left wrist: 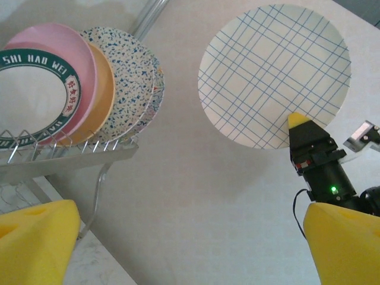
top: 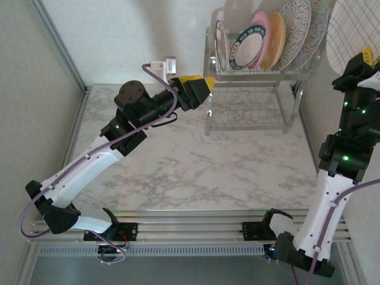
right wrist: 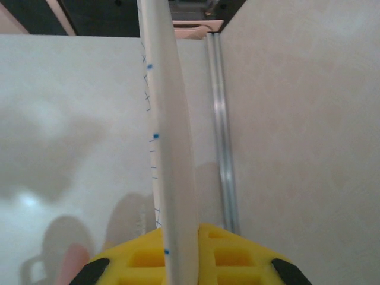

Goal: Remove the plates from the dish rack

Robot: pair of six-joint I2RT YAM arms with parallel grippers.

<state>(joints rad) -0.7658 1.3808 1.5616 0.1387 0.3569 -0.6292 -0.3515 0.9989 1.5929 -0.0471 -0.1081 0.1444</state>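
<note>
My right claw (left wrist: 301, 123) is clamped on the grid plate's (left wrist: 273, 71) rim; advise handing it over to the left claw; left claw (top: 200, 88) apart.

Marble-look table (top: 196, 166), white w/ grey veins, is taking up the mid of the top view. Plain off-white wall (top: 119, 35) is standing behind it. Metal corner post (top: 59, 41) is running diagonally down twd the table's far-left corner. Small white box (top: 169, 63) on the left arm is its wrist camera. Slotted alu rails (top: 196, 228) are lying along the near edge. In the right wrist view, a grey metal channel (right wrist: 221, 119) is running up a pale panel.
</note>
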